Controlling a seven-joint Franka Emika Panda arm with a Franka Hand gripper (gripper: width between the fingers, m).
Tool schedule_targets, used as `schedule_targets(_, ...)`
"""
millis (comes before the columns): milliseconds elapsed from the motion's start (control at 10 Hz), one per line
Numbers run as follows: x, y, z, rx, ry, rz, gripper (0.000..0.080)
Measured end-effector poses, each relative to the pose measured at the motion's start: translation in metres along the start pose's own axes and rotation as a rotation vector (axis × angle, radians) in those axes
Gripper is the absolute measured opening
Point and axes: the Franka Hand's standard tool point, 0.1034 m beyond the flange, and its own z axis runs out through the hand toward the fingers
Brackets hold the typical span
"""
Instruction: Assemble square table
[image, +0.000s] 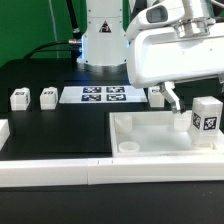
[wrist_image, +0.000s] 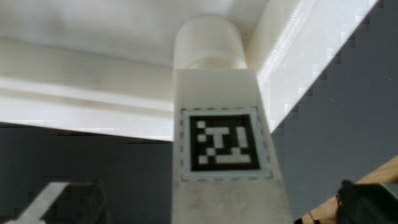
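The white square table top (image: 150, 140) lies rim-up at the exterior view's right. A white tagged leg (image: 207, 118) stands upright in its near right corner. My gripper (image: 197, 118) is open around that leg, and one dark finger (image: 174, 104) shows to its left. In the wrist view the leg (wrist_image: 222, 140) fills the middle with its tag facing the camera, the tray's wall (wrist_image: 89, 75) behind it. My gripper (wrist_image: 205, 208) straddles the leg, with a clear gap between the leg and each fingertip (wrist_image: 365, 200).
Two loose legs (image: 20, 98) (image: 48, 97) stand at the exterior view's left. Another leg (image: 157, 96) sits beside the marker board (image: 103, 95). Long white rails (image: 60, 172) run along the table's front edge. The robot's base (image: 100, 40) rises at the back.
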Motion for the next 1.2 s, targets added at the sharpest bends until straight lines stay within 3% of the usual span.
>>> schedule_targets(500, 0.014, 0.004, 0.000, 0.016, -0.102, 0.004, 0.0649)
schedule_targets(700, 0.014, -0.008, 0.006, 0.048, -0.242, 0.017, 0.0649)
schedule_targets(800, 0.016, -0.007, 0.007, 0.052, -0.270, 0.017, 0.0649)
schedule_targets(1000, 0.010, 0.004, 0.004, 0.072, -0.446, 0.017, 0.0649)
schedule_targets(1200, 0.004, 0.002, 0.001, 0.097, -0.579, 0.020, 0.0649)
